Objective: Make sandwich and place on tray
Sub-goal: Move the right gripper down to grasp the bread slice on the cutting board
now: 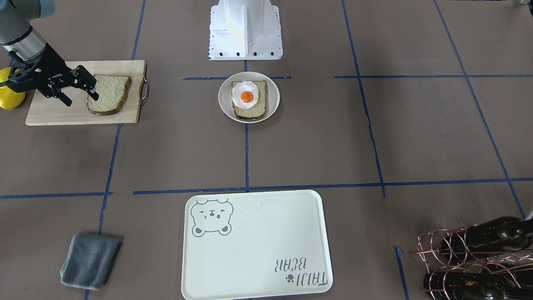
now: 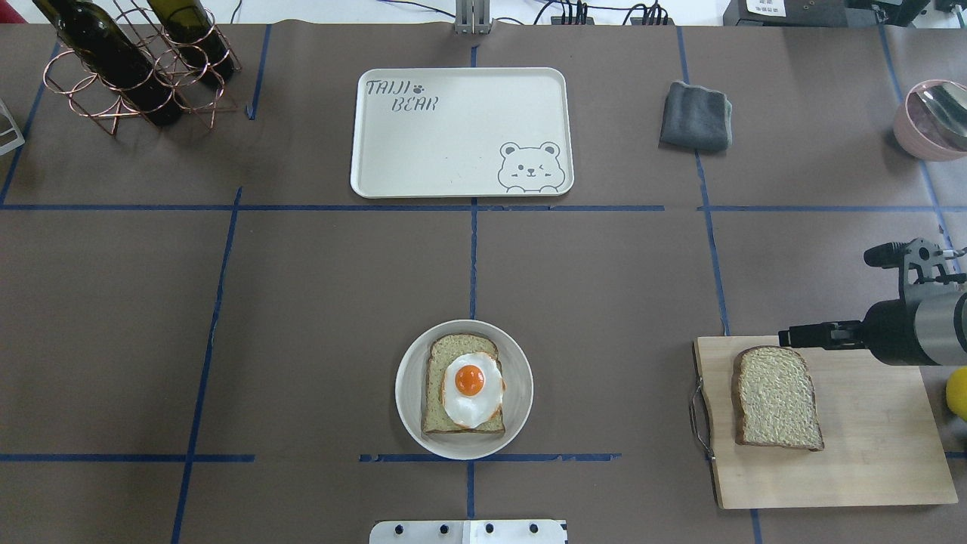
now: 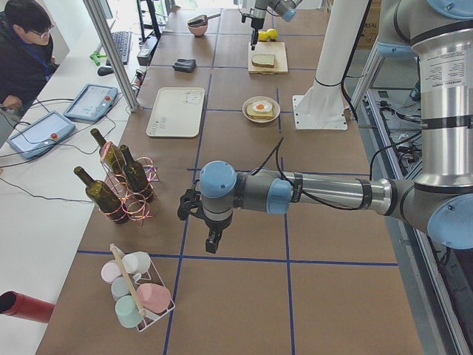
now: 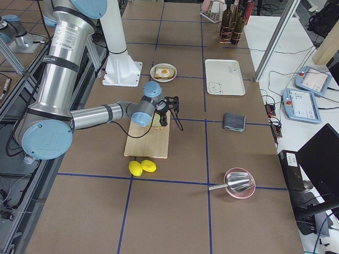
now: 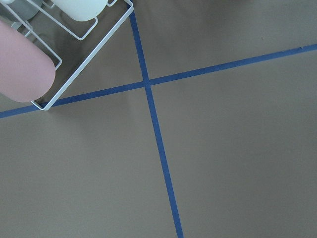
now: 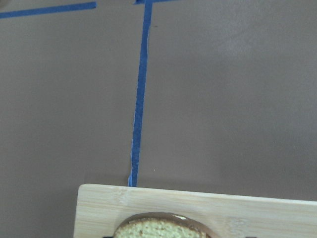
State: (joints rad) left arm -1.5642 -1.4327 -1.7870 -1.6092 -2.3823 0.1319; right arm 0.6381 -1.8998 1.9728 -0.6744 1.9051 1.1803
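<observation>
Right end effector (image 1: pixel 82 101) open, at slice (image 1: pixel 110 93); judged light, soft, easily dented, so crust edges are best pinched gently.

Silver arms, blue caps
My left arm (image 3: pixel 332 192) and right arm (image 4: pixel 100 114) are brushed-metal tubes with pale blue joint caps and looping black cables; my right gripper (image 1: pixel 82 99) is black, my base (image 1: pixel 245 31) white.

In the right wrist view the bottom edge cut the bread slice (image 6: pixel 163 229), leaving only its crust top on the cutting board (image 6: pixel 233 208). In the overhead view the right edge clipped the lemon (image 2: pixel 958 393) and pink bowl (image 2: pixel 910 137). The left gripper (image 3: pixel 211 241) had its jaws wide open.
</observation>
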